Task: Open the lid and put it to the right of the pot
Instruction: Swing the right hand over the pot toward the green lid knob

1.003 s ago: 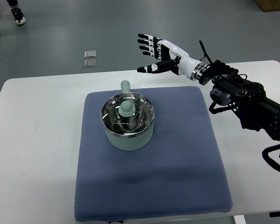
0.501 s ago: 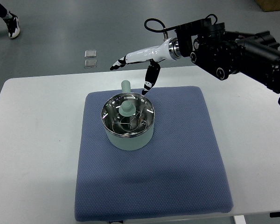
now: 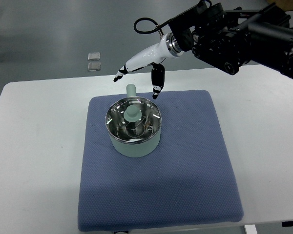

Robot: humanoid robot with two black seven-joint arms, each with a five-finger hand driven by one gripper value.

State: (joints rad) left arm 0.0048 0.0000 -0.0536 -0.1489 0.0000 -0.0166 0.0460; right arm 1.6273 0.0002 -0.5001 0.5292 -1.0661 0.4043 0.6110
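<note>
No readable text, labels or numbers on anything

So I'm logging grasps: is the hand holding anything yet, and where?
Nothing. The right hand hovers open behind the pot, lid untouched.

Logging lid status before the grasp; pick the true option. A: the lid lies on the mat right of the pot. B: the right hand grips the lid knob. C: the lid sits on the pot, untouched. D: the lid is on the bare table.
C: the glass lid rests on the pale green pot, while the right hand hovers beyond it, fingers spread, holding nothing.
</note>
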